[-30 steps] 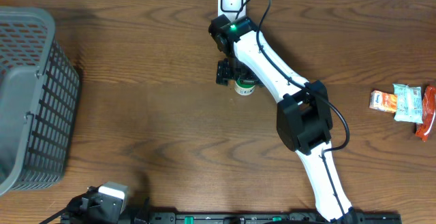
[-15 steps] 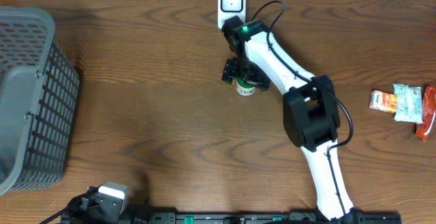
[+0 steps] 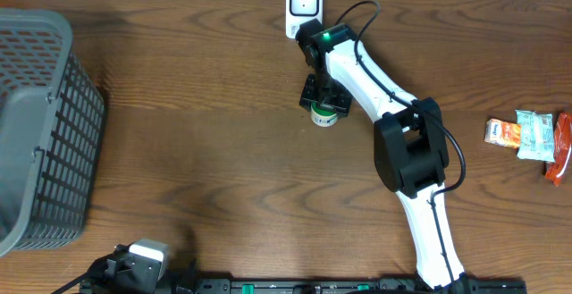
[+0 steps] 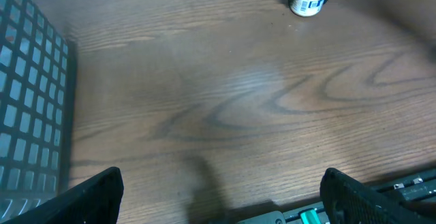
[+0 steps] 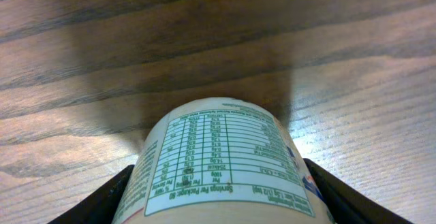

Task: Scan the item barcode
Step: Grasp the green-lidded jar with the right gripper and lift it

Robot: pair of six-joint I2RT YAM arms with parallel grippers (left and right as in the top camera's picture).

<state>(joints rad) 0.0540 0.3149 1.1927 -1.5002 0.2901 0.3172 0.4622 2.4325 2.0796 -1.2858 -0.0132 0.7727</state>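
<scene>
1. Small white plastic bottle with green cap and green-printed label [image 3: 323, 113]: it stands upright on the brown wooden table [image 3: 179, 151], near the middle of the table and some way in front of the scanner. I judge this the pick-up spot. The label face towards the right wrist camera carries a nutrition table; I see no barcode.
2. White box-shaped barcode scanner [image 3: 304, 4]: at the far edge, centre, where the label must be presented.
3. Right gripper [image 3: 317, 100]: its fingers [image 5: 95, 200] flank the bottle on both sides, set to take it. I cannot tell whether they are pressing it yet.
4. Left gripper [image 4: 221, 186]: spread wide, empty, parked at the near edge out of the way.
5. Grey plastic lattice basket [image 3: 45, 106]: left edge.
6. Snack packets [image 3: 532, 135]: right edge, well apart.
</scene>
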